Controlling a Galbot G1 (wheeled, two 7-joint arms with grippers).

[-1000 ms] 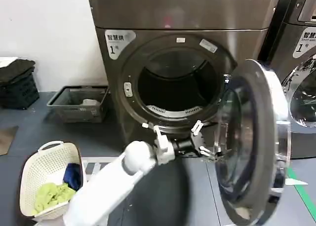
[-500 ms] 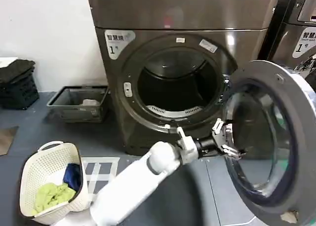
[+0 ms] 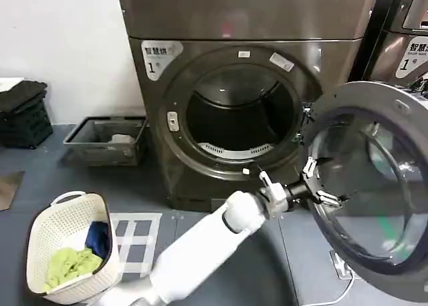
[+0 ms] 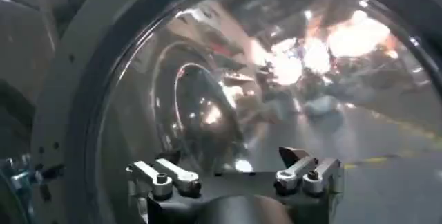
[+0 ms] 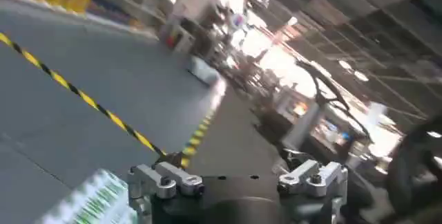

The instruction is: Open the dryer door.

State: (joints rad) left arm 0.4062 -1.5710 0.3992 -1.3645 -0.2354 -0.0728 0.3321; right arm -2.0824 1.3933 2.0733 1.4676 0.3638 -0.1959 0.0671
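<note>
The bronze-brown dryer (image 3: 221,19) stands in the middle with its drum opening (image 3: 237,112) exposed. The dryer door (image 3: 374,186), a chrome-ringed porthole with dark glass, hangs swung out wide to the right on its hinge. My left gripper (image 3: 322,189) reaches across at the end of the white arm and sits open against the inner side of the door, near the ring's lower left. The left wrist view has the door glass (image 4: 262,73) close in front of the open left gripper (image 4: 231,166). My right gripper (image 5: 231,170) is open with nothing in it, facing a floor with yellow-black tape.
A white laundry basket (image 3: 41,234) with green and blue clothes sits at the near left. A grey tray (image 3: 107,140) and a black crate (image 3: 23,115) lie along the left wall. A neighbouring machine (image 3: 408,45) stands behind the door. A white cable (image 3: 334,296) lies on the floor.
The door has swung further open toward the right. My left gripper has travelled right with it, staying against its inner side.
</note>
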